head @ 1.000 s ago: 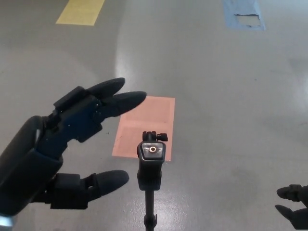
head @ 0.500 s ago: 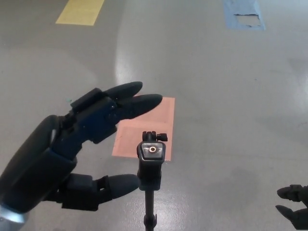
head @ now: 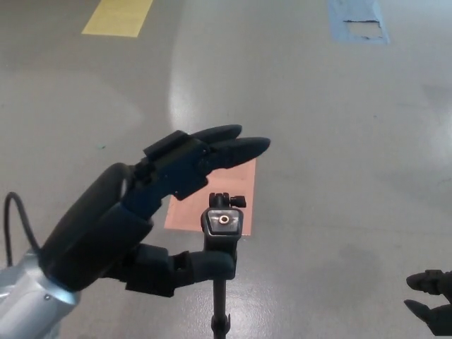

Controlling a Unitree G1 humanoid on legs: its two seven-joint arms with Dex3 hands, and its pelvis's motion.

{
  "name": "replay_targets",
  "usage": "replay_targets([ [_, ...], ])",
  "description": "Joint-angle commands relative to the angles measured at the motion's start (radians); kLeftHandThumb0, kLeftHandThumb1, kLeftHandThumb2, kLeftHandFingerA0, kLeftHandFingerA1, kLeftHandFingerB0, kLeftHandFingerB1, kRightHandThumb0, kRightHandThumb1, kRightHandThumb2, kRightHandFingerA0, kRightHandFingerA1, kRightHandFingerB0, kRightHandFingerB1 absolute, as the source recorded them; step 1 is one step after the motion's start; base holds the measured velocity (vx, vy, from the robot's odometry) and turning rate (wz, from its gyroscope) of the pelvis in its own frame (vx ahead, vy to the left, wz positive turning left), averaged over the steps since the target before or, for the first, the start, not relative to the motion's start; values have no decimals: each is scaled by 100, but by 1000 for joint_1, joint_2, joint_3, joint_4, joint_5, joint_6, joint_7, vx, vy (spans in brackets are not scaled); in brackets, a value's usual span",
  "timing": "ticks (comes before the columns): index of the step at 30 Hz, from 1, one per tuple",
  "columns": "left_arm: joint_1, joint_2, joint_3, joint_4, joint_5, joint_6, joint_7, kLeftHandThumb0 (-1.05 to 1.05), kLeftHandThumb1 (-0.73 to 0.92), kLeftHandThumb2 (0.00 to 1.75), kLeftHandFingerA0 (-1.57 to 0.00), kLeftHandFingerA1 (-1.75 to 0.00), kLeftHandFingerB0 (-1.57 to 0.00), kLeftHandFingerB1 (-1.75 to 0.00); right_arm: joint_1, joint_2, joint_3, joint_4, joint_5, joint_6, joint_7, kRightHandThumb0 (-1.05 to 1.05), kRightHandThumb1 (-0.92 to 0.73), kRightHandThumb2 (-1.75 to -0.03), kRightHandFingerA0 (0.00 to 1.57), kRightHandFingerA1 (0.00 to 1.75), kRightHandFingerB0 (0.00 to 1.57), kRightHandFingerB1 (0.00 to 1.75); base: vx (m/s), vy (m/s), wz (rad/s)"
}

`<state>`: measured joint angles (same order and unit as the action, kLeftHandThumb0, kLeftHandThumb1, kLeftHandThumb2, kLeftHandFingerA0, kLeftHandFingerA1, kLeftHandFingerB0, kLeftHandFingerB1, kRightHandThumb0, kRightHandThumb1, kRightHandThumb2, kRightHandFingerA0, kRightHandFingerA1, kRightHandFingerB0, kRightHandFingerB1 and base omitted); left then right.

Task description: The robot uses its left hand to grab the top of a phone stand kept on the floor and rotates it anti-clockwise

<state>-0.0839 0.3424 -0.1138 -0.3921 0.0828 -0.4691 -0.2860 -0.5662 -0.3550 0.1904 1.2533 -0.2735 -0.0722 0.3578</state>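
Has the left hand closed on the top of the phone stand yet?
No: the left hand is open, its two fingers spread above the phone stand, thumb beside its neck.

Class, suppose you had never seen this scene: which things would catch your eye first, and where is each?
First comes the big black left hand at lower left, its fingers spread wide around the top of the phone stand at bottom centre. Behind them an orange patch lies on the grey floor, with a yellow patch at top left and a blue patch at top right.
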Motion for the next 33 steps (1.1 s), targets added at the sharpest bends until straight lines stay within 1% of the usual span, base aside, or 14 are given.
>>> replay_targets([
  [1,-25,-10,-31,28,53,46,-11,-20,49,56,-17,-29,-10,-34,-7,-18,3,6,-9,6,11,-50,-87,-65,15,28,5,25,0,0,0],
  [3,-31,-10,-39,33,62,57,-13,-20,49,56,-16,-29,-9,-34,-8,-18,4,7,-10,3,14,-51,-87,-65,14,28,6,23,0,0,0],
  [4,-40,-10,-46,42,67,63,-17,-14,50,94,0,-48,-5,-51,-8,-18,4,7,-9,4,16,-50,-87,-65,15,29,5,25,0,0,0],
  [5,-44,-10,-50,46,69,66,-19,-14,50,94,0,-48,-5,-51,-8,-18,4,6,-9,4,17,-50,-87,-65,15,29,5,25,0,0,0],
  [6,-51,-10,-53,53,71,69,-21,-21,50,56,-16,-29,-9,-33,-9,-18,3,6,-9,6,17,-50,-87,-65,14,28,6,23,0,0,0],
  [9,-70,-6,-65,66,87,87,-29,-25,51,57,-16,-29,-10,-33,-11,-17,2,5,-8,10,17,-52,-85,-73,14,31,9,17,0,0,0],
  [10,-74,-6,-69,72,90,88,-30,-26,51,57,-16,-30,-11,-33,-12,-18,1,5,-6,12,19,-52,-63,-94,2,41,0,32,0,0,0],
  [15,-92,-8,-83,95,95,93,-34,-27,51,57,-17,-30,-11,-34,-19,-15,-3,10,-4,12,19,-55,-62,-92,4,41,0,30,0,0,0],
  [16,-96,-8,-85,100,99,92,-33,-28,51,57,-17,-30,-11,-33,-20,-15,-2,9,-5,11,18,-50,-84,-68,12,29,7,19,0,0,0],
  [28,-102,-14,-97,138,114,85,-34,-27,51,57,-15,-29,-10,-33,-23,-17,0,12,-8,5,16,-52,-84,-67,12,28,7,19,0,0,0],
  [29,-103,-15,-99,143,115,85,-35,-18,48,93,0,-48,-3,-50,-24,-17,0,10,-8,7,16,-52,-84,-67,12,28,7,19,0,0,0],
  [30,-103,-15,-99,144,116,85,-34,-18,48,93,0,-48,-3,-50,-24,-17,1,10,-9,7,16,-52,-84,-67,12,28,7,19,0,0,0],
  [32,-101,-15,-101,141,133,93,-32,-19,45,91,0,-48,-4,-51,-24,-18,0,10,-9,6,17,-52,-62,-93,2,41,0,32,0,0,0],
  [33,-101,-14,-103,141,145,94,-29,-18,44,91,0,-48,-4,-51,-25,-18,2,11,-11,8,16,-52,-84,-67,11,27,8,20,0,0,0],
])
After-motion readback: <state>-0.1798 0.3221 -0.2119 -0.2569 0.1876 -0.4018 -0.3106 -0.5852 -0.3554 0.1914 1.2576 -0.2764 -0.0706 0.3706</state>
